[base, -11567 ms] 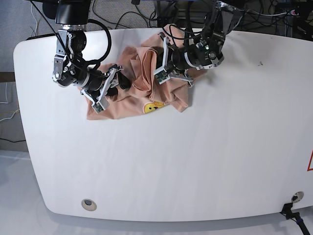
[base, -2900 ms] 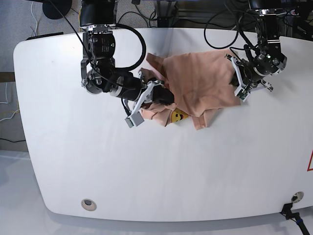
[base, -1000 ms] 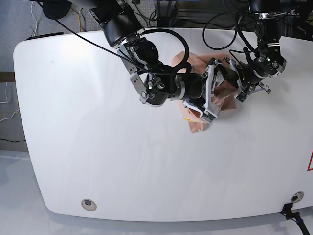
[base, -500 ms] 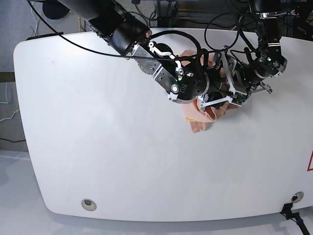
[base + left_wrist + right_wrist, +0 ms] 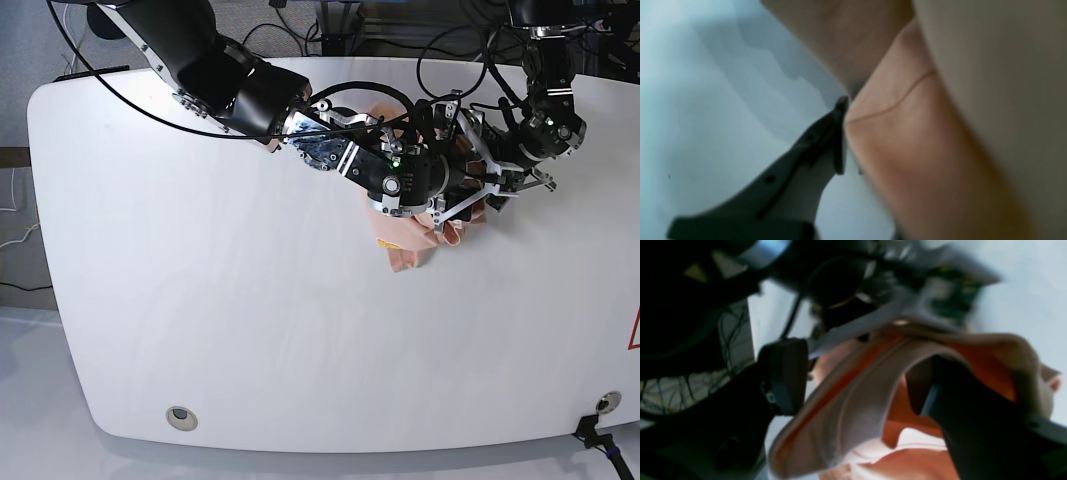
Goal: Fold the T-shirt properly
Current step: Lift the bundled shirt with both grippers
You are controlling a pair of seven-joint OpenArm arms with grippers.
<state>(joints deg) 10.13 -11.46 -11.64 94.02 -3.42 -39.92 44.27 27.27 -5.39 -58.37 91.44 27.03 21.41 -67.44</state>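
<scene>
The peach T-shirt (image 5: pixel 405 252) lies bunched at the right middle of the table, mostly hidden under both arms. My right gripper (image 5: pixel 462 165) has reached across from the left and hangs over the bunch, right beside my left gripper (image 5: pixel 492 185). In the right wrist view the right gripper (image 5: pixel 858 380) stands open wide. A ribbed fold of the T-shirt (image 5: pixel 846 420) runs between its fingers and drapes over the right finger (image 5: pixel 960 420). In the left wrist view the left gripper (image 5: pixel 850 140) is shut on a hem of the T-shirt (image 5: pixel 913 140); only one black finger (image 5: pixel 836 133) shows.
The white table (image 5: pixel 250 330) has a round hole (image 5: pixel 181 417) near its front left corner. Cables (image 5: pixel 300 25) hang behind the far edge. The two arms crowd together over the shirt at the right.
My right arm has stretched further right over the shirt, pushing its folded cloth up against the left gripper. The left arm has also moved right. Only the right gripper's opening has changed.
</scene>
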